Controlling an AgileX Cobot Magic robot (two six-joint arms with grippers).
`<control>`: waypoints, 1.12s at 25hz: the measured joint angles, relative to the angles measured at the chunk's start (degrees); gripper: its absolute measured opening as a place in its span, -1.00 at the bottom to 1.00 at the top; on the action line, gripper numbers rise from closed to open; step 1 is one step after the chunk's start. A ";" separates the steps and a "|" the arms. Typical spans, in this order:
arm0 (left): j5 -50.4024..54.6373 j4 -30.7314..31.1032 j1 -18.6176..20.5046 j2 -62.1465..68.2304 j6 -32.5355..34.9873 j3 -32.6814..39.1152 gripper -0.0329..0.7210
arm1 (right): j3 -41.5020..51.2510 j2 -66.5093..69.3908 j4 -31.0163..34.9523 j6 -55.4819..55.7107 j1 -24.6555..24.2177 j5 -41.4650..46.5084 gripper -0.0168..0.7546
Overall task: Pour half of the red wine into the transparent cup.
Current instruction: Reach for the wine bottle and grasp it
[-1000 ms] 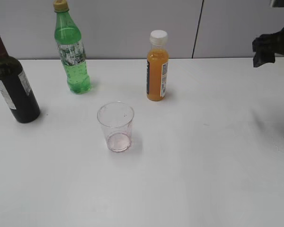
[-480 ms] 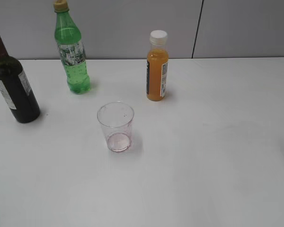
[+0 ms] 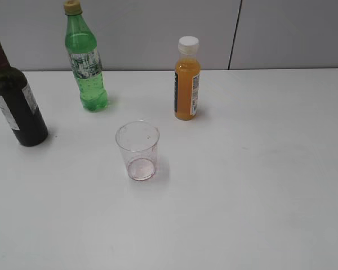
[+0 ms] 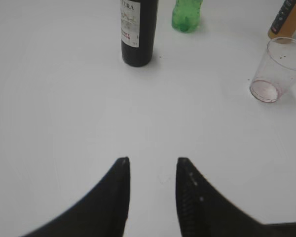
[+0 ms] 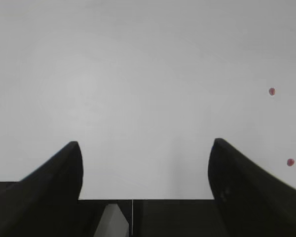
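Exterior view: the red wine point(image 3: 19, 121) stood inside its dark green bottle point(image 3: 14, 98) at the far left of the white counter point(image 3: 242, 197), upright, with the maroon foil neck cut by the frame edge. The transparent cup point(image 3: 138, 150) stood upright near the counter's middle, well apart from the wine bottle, with a pinkish film at its bottom. Behind the cup, a green soda bottle point(image 3: 85, 62) stood to the left and an orange juice bottle point(image 3: 187, 79) with a white cap to the right, both upright and neither touching the cup. Neither of my arms appeared in this view.

Left wrist view: my left pincer point(image 4: 152, 165) hung over bare counter, fingers spread with a narrow gap and nothing between them. The wine bottle stood ahead of it, white label facing the camera; the cup sat off to the right, with the soda bottle's base beyond the wine bottle.

Right wrist view: my right pincer point(image 5: 145, 148) was spread wide over bare counter, pinching nothing. Two small red droplets point(image 5: 272, 91) lay on the counter to its right.
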 joint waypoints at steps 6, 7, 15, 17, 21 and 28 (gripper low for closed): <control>0.00 0.00 0.00 0.00 0.00 0.00 -0.28 | 10.18 -14.49 0.00 0.39 -0.01 -0.19 0.58; 0.00 0.00 0.00 0.00 0.00 0.00 -0.28 | 11.55 -16.90 0.00 0.45 -0.01 -0.19 0.58; 0.00 0.00 0.00 0.00 0.00 0.00 -0.28 | 17.83 -34.78 0.05 0.51 -0.39 -3.11 0.58; 0.00 0.00 0.00 0.00 0.00 0.00 -0.28 | 18.51 -38.93 0.10 0.51 -0.39 -4.52 0.58; 0.00 0.00 0.00 0.00 0.00 0.00 -0.28 | 18.83 -45.10 0.10 0.51 -0.39 -4.69 0.58; 0.00 -0.06 0.00 0.00 0.00 0.00 -0.28 | 19.32 -46.06 0.15 0.56 -0.39 -4.69 0.58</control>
